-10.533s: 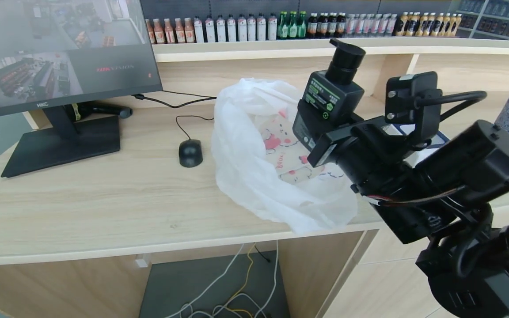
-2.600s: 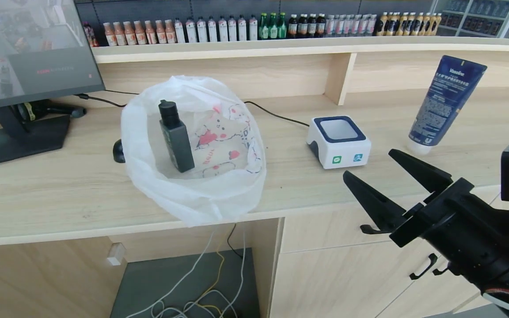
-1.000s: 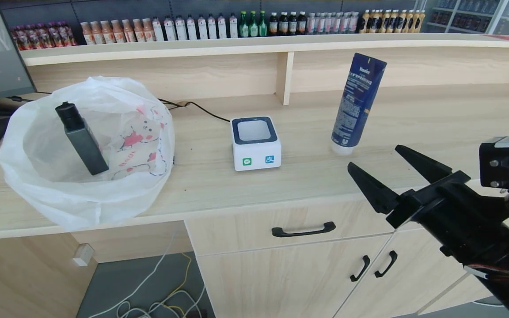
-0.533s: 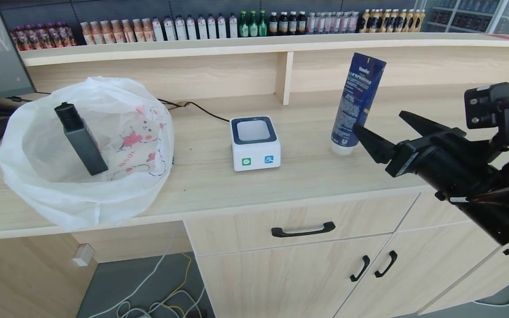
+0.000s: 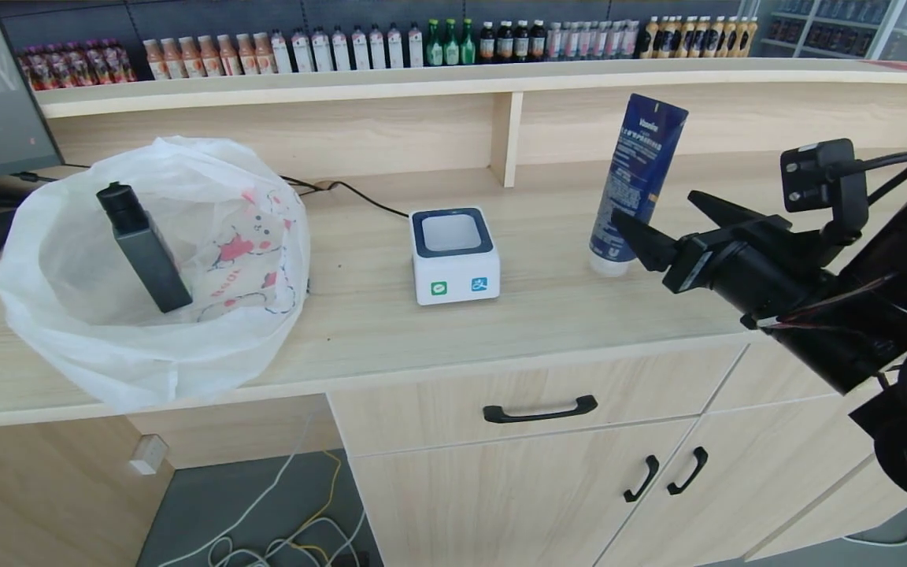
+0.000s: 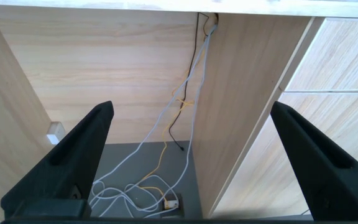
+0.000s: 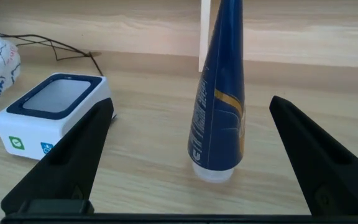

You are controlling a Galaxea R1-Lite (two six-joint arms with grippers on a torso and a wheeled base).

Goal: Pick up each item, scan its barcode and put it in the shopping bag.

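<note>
One blue plastic tube, standing cap-down on the wooden counter; one white cube scanner; one translucent shopping bag containing one dark rectangular bottle. Right gripper: level, jaws spread, tips just short of the tube. Left gripper: jaws spread, empty, below counter level.

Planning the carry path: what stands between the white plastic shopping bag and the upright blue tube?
A white box-shaped scanner with a dark-rimmed top, on the wooden counter; the head view shows it.
</note>
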